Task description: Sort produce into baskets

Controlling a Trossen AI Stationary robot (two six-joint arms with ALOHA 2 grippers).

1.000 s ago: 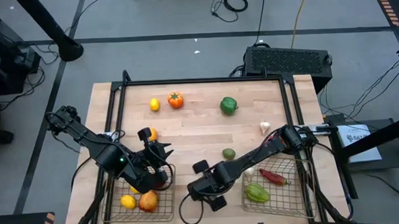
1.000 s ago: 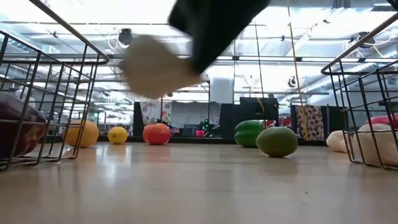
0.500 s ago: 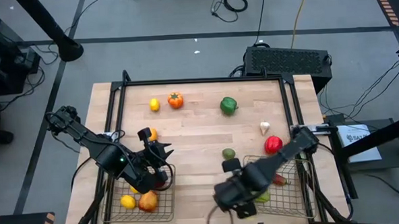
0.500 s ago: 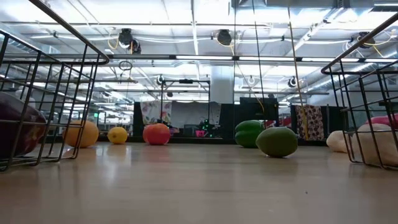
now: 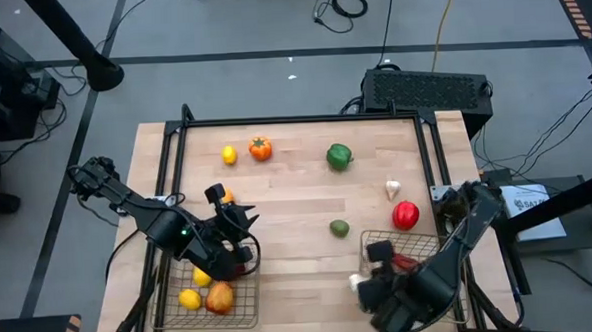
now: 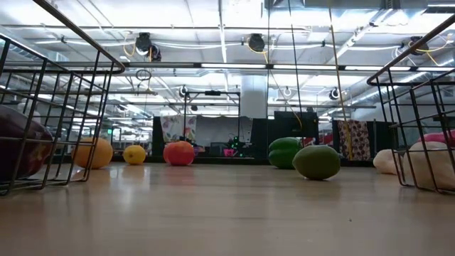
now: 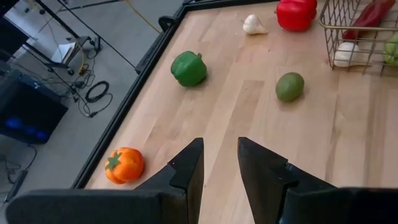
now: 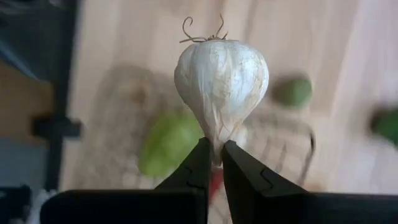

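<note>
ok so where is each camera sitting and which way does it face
High view: above the table, looking straight down; both arms show, left gripper over the left basket, right gripper by the right basket.
Low view: at table height, looking level across the wood into the room; no arm shows.
Left wrist view: looks past its own parted fingers across the table.
Right wrist view: looks down past its fingers, pinching a garlic bulb.
Shared: green pepper in high, low and left wrist views.
</note>
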